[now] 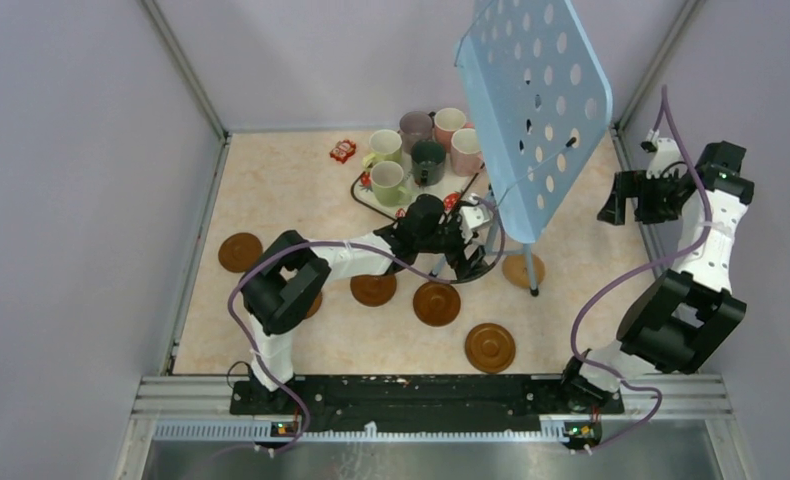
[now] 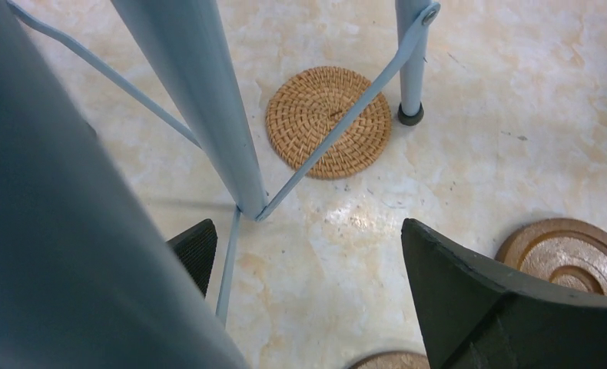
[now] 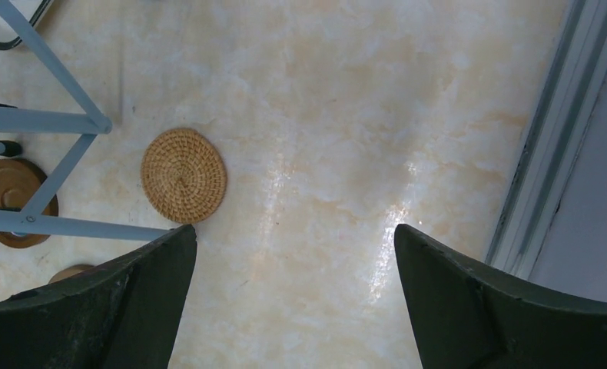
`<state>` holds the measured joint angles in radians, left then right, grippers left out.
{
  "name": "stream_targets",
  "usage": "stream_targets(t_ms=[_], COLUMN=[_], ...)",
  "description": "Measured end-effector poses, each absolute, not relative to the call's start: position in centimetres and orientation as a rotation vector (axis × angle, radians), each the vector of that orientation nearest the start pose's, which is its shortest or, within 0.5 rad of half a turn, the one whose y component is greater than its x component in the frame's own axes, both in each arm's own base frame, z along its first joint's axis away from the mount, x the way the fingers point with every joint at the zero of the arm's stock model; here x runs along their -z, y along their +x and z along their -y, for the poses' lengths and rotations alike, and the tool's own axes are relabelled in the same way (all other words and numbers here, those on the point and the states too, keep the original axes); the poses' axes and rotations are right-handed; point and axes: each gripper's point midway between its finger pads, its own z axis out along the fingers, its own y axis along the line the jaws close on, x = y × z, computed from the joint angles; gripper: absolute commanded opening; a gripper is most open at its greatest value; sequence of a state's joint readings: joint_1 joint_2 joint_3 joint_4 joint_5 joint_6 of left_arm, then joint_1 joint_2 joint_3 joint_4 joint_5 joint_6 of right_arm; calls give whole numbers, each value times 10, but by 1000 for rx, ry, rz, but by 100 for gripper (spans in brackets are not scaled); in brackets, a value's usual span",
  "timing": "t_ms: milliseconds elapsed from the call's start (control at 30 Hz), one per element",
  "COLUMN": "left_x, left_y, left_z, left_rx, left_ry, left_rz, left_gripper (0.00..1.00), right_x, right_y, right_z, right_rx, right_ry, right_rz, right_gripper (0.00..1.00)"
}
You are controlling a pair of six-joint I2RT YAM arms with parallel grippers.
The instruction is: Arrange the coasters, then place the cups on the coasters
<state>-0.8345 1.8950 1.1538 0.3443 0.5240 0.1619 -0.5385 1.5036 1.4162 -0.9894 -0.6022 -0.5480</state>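
top: cups (image 1: 426,150) huddle at the back of the counter (image 1: 291,190); brown coasters (image 1: 437,303) lie scattered nearer the front. left wrist: left hand (image 2: 304,238) spread wide, empty, near the tan coaster (image 2: 329,121) (woven, between the stool (image 2: 200,100) legs). right wrist: right hand (image 3: 294,238) fingers apart, empty.

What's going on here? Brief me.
The left arm's claw, open and empty, is among the legs of the light-blue perforated metal stand, facing the round tan woven coaster. The right arm's claw hangs open at the side. The brown wooden disc coasters lie scattered, and six ceramic mugs sit bunched at the far side, none on a coaster.
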Motion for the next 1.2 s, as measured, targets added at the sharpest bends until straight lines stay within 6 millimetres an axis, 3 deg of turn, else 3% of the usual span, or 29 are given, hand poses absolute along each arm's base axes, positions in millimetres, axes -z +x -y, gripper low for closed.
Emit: stream_targets(t_ms=[267, 567, 1033, 1200], left_x=[-118, -118, -103, -108], left_y=[303, 334, 404, 426], left_z=[474, 517, 573, 591], left_rx=[960, 962, 885, 871], left_ry=[1222, 1150, 1013, 946], left_rz=[-1582, -1567, -1551, -1534], left_gripper=[93, 93, 99, 99], right_x=[-203, -211, -204, -203], right_y=[324, 316, 293, 288], right_z=[114, 136, 163, 167], right_rx=[-305, -272, -255, -249], right_ry=[-183, -161, -128, -130], right_rz=[-2391, -2394, -2443, -2450], right_gripper=[98, 98, 98, 98])
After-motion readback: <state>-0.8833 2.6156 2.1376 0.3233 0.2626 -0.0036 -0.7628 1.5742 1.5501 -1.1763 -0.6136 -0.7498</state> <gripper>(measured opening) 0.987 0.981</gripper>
